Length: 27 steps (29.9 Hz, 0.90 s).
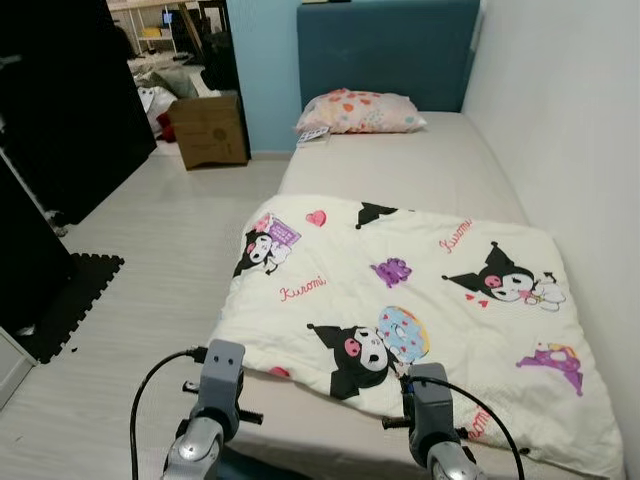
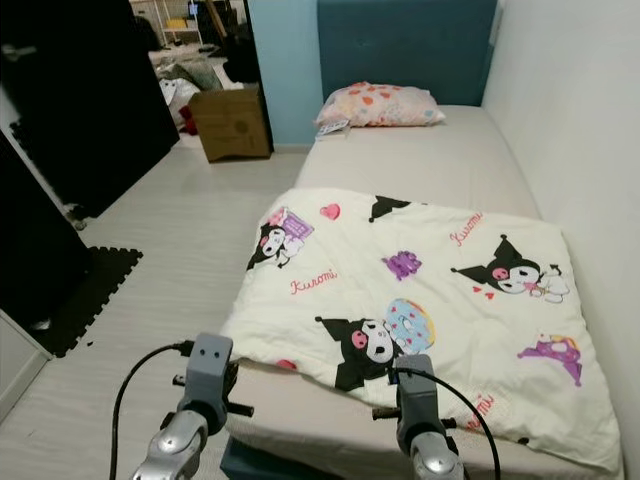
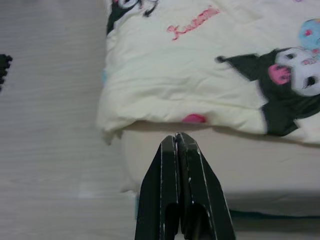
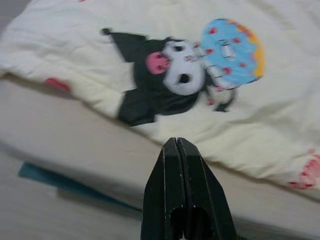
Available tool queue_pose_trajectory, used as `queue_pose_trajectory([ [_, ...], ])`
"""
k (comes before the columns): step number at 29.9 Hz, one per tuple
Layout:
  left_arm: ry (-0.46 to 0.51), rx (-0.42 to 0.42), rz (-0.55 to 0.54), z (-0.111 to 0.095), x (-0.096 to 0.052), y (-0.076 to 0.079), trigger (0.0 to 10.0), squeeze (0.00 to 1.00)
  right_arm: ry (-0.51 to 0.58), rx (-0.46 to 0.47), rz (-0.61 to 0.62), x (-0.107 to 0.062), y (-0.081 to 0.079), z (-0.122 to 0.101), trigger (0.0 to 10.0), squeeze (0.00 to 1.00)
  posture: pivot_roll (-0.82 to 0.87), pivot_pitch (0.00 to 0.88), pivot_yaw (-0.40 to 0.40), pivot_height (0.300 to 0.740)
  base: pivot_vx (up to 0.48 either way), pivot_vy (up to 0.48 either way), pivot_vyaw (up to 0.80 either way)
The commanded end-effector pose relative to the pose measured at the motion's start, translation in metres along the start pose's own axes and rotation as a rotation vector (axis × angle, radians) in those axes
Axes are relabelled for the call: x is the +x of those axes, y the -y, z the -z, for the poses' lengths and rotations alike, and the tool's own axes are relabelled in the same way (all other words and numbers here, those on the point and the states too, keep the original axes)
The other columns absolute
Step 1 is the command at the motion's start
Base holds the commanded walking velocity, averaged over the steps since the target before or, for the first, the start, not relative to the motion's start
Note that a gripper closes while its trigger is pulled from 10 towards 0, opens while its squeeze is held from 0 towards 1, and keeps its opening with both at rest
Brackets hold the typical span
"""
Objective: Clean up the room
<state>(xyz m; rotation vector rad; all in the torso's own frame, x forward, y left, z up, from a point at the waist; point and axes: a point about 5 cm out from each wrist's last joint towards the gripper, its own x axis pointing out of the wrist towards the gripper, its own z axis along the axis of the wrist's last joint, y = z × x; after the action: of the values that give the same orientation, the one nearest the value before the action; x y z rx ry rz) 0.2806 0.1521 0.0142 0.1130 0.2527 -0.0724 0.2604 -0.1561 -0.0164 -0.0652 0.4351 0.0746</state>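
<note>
— Where is the blanket [image 1: 410, 310] seen?
— Spread over the bed [image 1: 400, 165], below the pillow [image 1: 360, 111].
— And the claws?
— Left claw [image 3: 178, 142] and right claw [image 4: 176, 146] are held clenched, empty, near its edge.

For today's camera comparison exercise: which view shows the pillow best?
The left eye view: the pillow lies whole at the bed's head. The right eye view shows it much the same. Both wrist views face the blanket instead.

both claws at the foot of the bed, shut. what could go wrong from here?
1. Left claw and right claw are shut and short of the blanket; reaching in like this would likely push the fabric, not grip it.
2. The blanket's near-left corner overhangs the mattress; a tug could slide it to the floor.
</note>
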Motion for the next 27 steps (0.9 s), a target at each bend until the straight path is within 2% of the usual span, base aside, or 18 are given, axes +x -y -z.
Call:
queue_pose_trajectory([
  [1, -0.023, 0.020, -0.007, 0.0066, -0.0030, -0.0035, 10.0, 0.00, -0.004, 0.005, -0.015, -0.0002, -0.0052, 0.0011, 10.0, 0.00, -0.02, 0.096, 0.035, 0.740, 0.000, 0.000, 0.00],
  [9, -0.034, 0.022, -0.014, 0.0074, -0.0026, -0.0060, 10.0, 0.00, -0.004, 0.004, -0.016, 0.0002, -0.0054, 0.0005, 10.0, 0.00, -0.02, 0.097, 0.035, 0.740, 0.000, 0.000, 0.00],
  [12, -0.022, 0.007, -0.007, 0.0058, -0.0020, -0.0061, 10.0, 0.00, -0.004, 0.003, -0.015, 0.0004, -0.0055, 0.0001, 10.0, 0.00, -0.02, 0.098, 0.034, 0.740, 0.000, 0.477, 0.00],
  [22, -0.007, 0.028, -0.003, 0.0021, -0.0007, -0.0057, 10.0, 0.00, -0.005, 0.007, -0.014, 0.0013, -0.0059, -0.0007, 10.0, 0.00, -0.02, 0.104, 0.037, 0.740, 0.000, 0.000, 0.00],
  [24, -0.033, 0.039, 0.017, 0.0051, -0.0008, -0.0043, 10.0, 0.00, -0.005, 0.008, -0.012, 0.0013, -0.0058, -0.0008, 10.0, 0.00, -0.01, 0.103, 0.038, 0.740, 0.000, 0.000, 0.00],
  [27, -0.021, 0.036, 0.029, 0.0039, -0.0008, -0.0025, 10.0, 0.00, -0.006, 0.009, -0.010, 0.0013, -0.0053, -0.0005, 10.0, 0.00, -0.02, 0.102, 0.040, 0.740, 0.000, 0.480, 0.00],
])
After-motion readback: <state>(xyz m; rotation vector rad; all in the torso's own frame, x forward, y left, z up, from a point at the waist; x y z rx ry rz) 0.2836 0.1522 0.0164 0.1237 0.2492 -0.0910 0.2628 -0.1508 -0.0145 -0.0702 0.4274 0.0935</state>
